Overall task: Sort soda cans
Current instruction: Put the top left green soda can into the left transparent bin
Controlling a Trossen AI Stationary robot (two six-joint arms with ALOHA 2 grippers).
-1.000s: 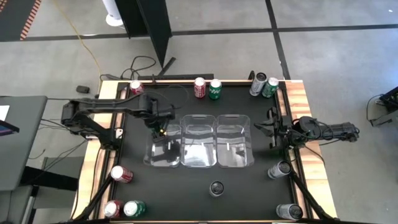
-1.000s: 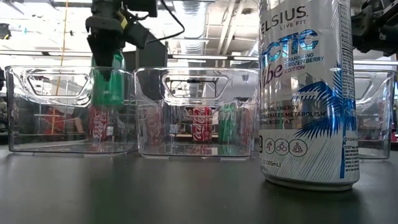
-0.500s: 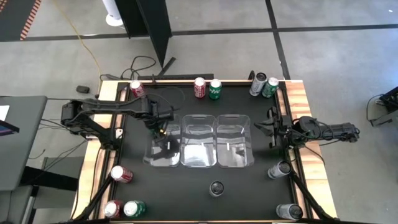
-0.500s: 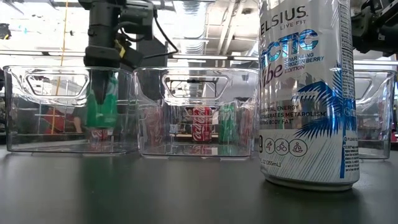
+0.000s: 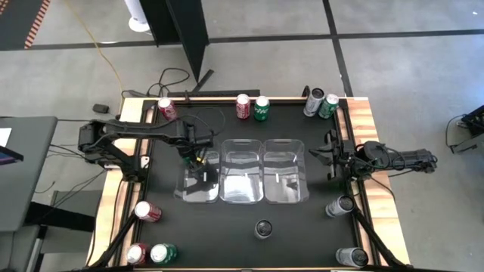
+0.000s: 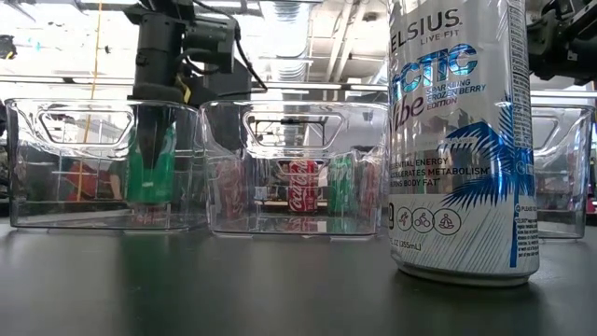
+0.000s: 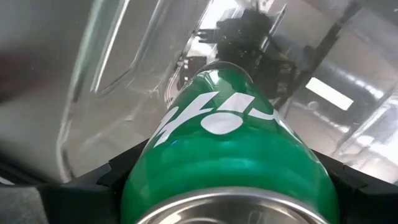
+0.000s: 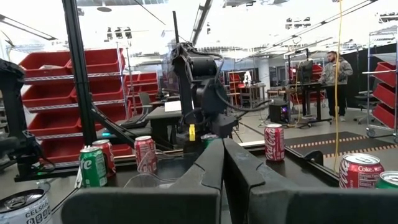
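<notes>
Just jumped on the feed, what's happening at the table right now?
The left gripper is shut on a green can, holding it down inside the left-hand clear tray, near the tray floor. The middle tray and right tray look empty. The right gripper waits at the table's right edge, fingers closed. Other cans stand around the table's edges.

The left arm stretches across the desk, wrist bent down, its claw (image 6: 152, 140) clamped on a green can (image 6: 150, 166). The right arm waits at the right edge, its claw (image 5: 330, 156) closed.
</notes>
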